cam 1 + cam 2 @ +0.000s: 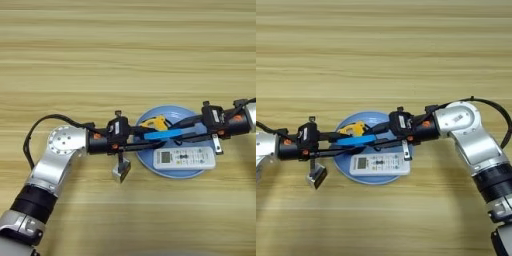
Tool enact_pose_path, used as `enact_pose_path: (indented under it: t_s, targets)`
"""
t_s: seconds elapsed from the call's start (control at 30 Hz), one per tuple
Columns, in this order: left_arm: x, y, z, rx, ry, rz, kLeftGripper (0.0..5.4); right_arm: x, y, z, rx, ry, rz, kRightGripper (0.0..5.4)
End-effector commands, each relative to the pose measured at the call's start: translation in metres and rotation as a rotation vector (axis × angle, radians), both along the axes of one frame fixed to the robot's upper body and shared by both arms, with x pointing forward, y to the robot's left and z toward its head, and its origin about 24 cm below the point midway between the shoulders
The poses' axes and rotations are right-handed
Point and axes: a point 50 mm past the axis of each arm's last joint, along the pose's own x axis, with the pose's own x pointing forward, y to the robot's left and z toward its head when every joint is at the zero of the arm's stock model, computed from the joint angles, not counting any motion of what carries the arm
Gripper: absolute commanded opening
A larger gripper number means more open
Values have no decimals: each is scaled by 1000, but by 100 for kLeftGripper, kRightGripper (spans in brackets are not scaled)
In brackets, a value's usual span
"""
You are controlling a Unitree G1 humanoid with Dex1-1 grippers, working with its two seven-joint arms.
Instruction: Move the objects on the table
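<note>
A small bright-blue bar [163,134] sits over the round light-blue plate [176,173], slanting up to the right. My left gripper [148,139] reaches in from the left to the bar's left end. My right gripper [365,139] reaches in from the right to its other end. I cannot make out which gripper holds the bar, or whether both do. A small silver-grey metal piece hangs from the left gripper's body, left of the plate.
A yellow-and-black tape measure [154,122] lies at the back of the plate. A white remote control [184,157] lies across the plate's front. My left arm comes in from the lower left and my right arm from the right.
</note>
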Motion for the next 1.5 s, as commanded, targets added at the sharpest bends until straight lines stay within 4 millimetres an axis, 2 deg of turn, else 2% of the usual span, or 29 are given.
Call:
enact_pose_path:
  t_s: [0.03,0.53,0.57,1.27,1.5]
  targets:
    - [10,2,14,-34,-53,42,72,-4,-1,-7,-77,31,38,82]
    - [12,2,14,-41,-58,61,72,-6,2,-5,-87,25,59,82]
    - [12,2,14,-41,-59,64,101,-6,2,-6,-86,25,60,82]
    - [15,3,14,-45,-64,82,292,-4,4,-6,-65,17,49,79]
    - [15,2,14,-49,-65,83,352,-1,-3,-4,-33,5,2,79]
